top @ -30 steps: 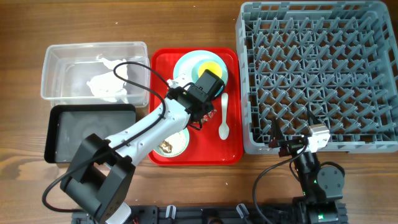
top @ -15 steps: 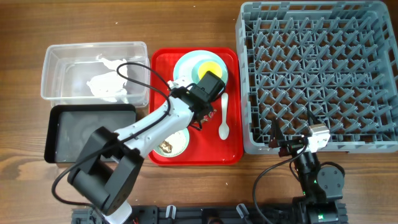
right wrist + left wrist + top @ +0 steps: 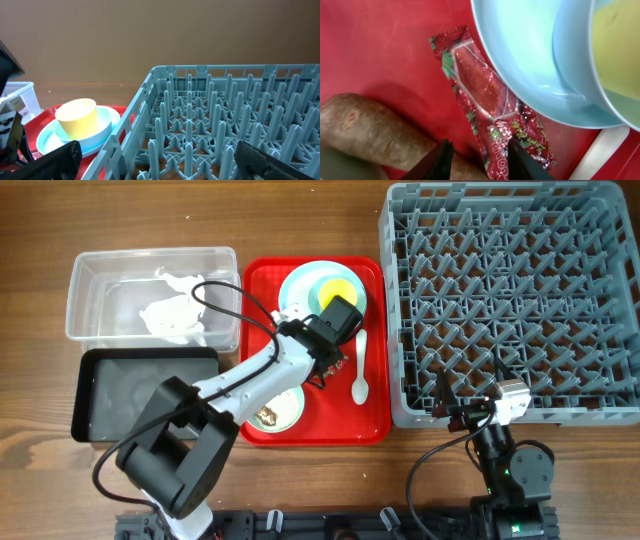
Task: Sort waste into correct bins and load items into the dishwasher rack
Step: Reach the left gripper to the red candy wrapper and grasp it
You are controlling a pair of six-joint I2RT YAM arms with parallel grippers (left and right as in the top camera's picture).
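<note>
Straddling the wrapper [image 3: 485, 95] at its near end, our left gripper [image 3: 479, 152] parted and nothing pinched, we judge it light, crinkly, slippery: pinch that end.

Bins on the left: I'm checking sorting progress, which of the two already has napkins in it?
The clear plastic tub, upper in the overhead view; crumpled white napkins lie inside it. The black tray shows none.

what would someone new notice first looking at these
The bright red tray at mid-table grabs the eye first, with a yellow cup at its far end. Right of it sits the big grey dishwasher rack. The left end effector hangs open over a red wrapper on the tray, beside a brown food scrap.
</note>
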